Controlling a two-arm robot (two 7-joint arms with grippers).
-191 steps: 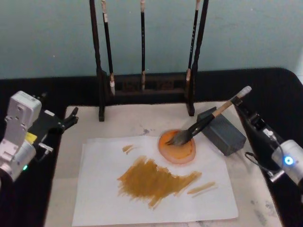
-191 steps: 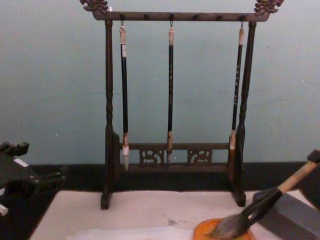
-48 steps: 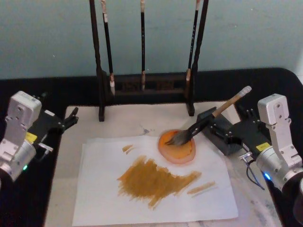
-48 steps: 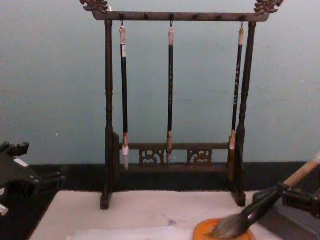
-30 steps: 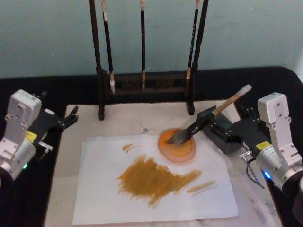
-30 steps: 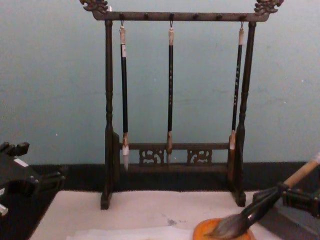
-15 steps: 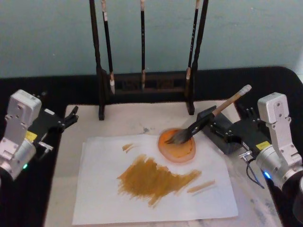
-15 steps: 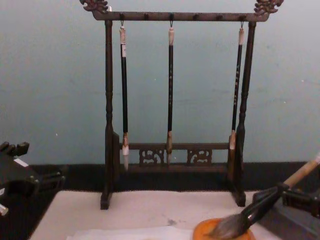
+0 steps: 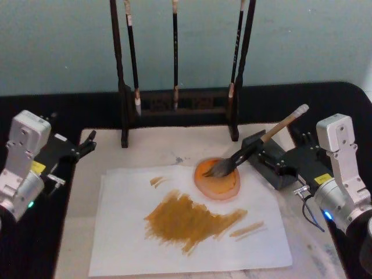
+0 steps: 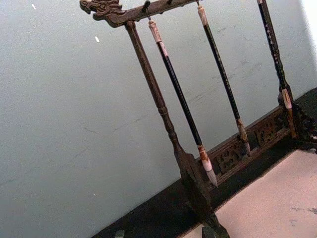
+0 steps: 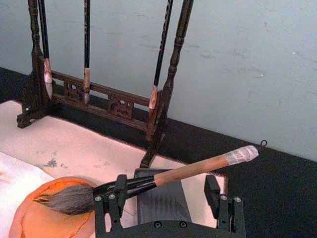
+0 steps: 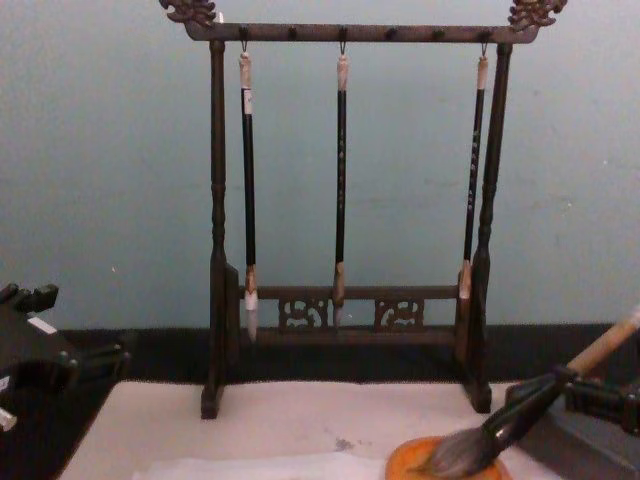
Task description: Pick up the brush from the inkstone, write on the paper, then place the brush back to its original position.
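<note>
The brush (image 9: 256, 145) lies tilted, its bushy tip in the orange inkstone (image 9: 217, 181) and its tan handle propped over a grey block (image 9: 254, 142). In the right wrist view the brush (image 11: 188, 170) runs across my open right gripper (image 11: 166, 191), just beyond its two fingertips and not clamped. My right gripper (image 9: 279, 150) sits at the handle's right side. The white paper (image 9: 128, 232) carries ochre strokes. The chest view shows the brush (image 12: 520, 415) and the inkstone (image 12: 415, 460) at the lower right. My left gripper (image 9: 87, 142) is parked open at the mat's left edge.
A dark wooden stand (image 9: 174, 104) with three thin hanging brushes rises behind the cream mat (image 9: 151, 148). The stand (image 12: 340, 300) spans the chest view. A black tabletop surrounds the mat, and the paper's near part has room.
My right gripper turned and shifted from the handle's upper end toward the brush's middle since the earliest frame. Over the last second nothing visibly moved.
</note>
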